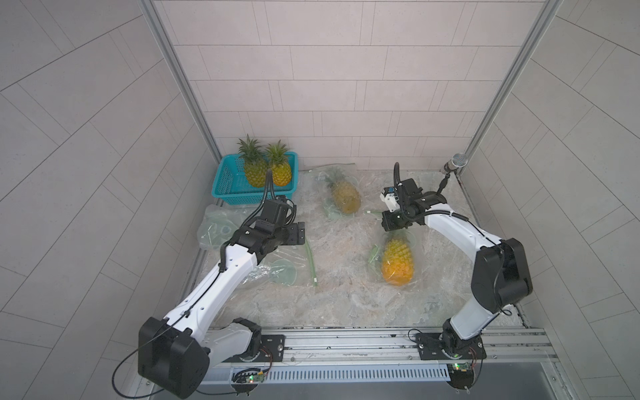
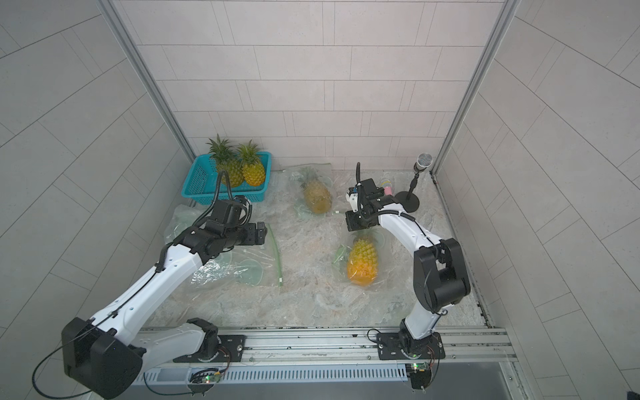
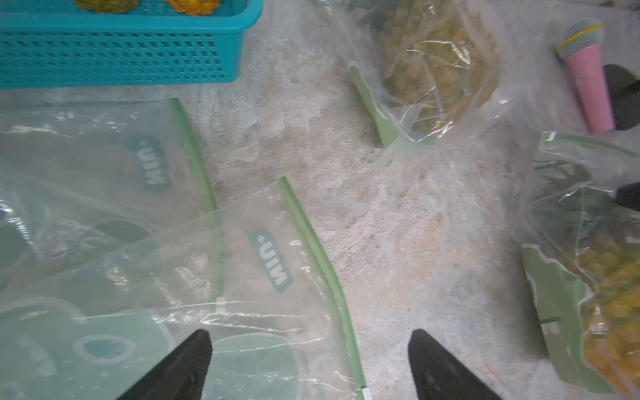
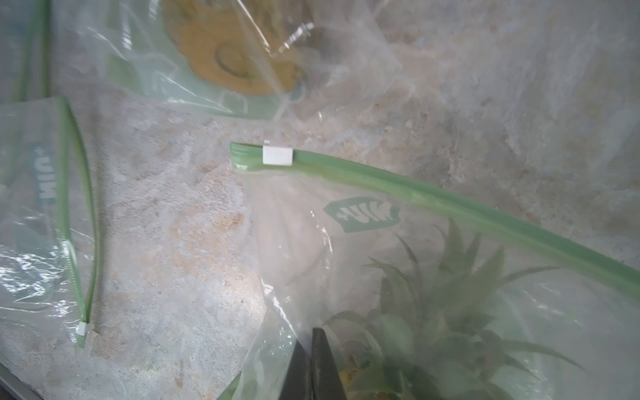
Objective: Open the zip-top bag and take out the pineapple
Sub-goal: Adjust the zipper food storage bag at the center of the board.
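Right gripper (image 4: 311, 343) being held shut at zip-top bag (image 4: 346, 249) film beside crown; real pinch can't be confirmed tbh. Pineapple (image 1: 398, 263) being enclosed by bag, mid-table near right arm. Left gripper (image 3: 311, 337) being held wide open, empty. Imo film should be getting anchored while slider (image 4: 277, 155) is being dragged along track, not yanked.

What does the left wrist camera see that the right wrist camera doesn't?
Only left wrist: the blue basket, a pink microphone and the open left gripper.
Only right wrist: a clear view of the right gripper, shut at the near bag, and that bag's label.
Both: an empty bag, the far pineapple in its own bag, and the table.
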